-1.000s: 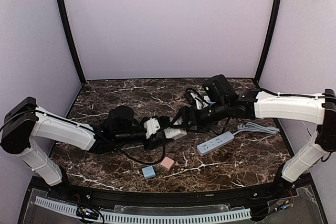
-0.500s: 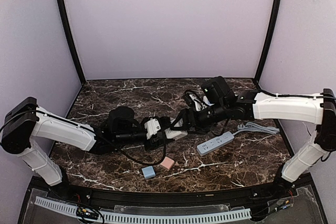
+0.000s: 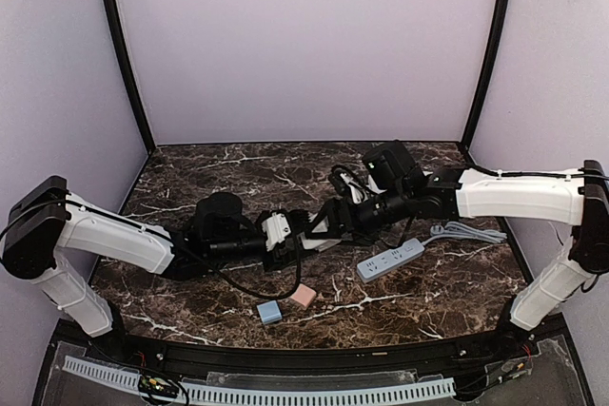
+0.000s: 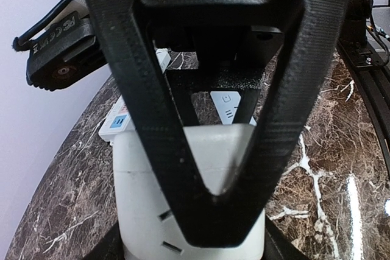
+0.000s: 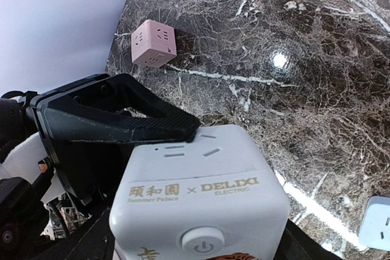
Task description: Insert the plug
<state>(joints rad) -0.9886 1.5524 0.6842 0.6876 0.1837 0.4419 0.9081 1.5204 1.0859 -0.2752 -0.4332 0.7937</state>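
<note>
A white cube socket [image 5: 201, 199] marked DELIXI is held in my left gripper above the table's middle; it also shows in the top view [image 3: 321, 241] and the left wrist view [image 4: 152, 187]. My left gripper [image 3: 300, 235] is shut on it, one black finger [image 5: 116, 120] lying across its slotted face. My right gripper [image 3: 335, 225] is closing on its other end, jaws on either side [image 5: 198, 242]. A white power strip [image 3: 390, 260] lies on the table right of the grippers. No plug prongs show in any view.
A pink cube [image 3: 304, 295] and a blue cube [image 3: 269, 311] sit on the table in front of the grippers. A black cable [image 3: 252, 287] loops below the left gripper. Grey cable [image 3: 466, 231] trails from the strip. More white cabling [image 3: 357, 183] lies behind the right arm.
My right gripper has edged a little to the left, closer to the left gripper. The left arm and the cube have hardly moved.
</note>
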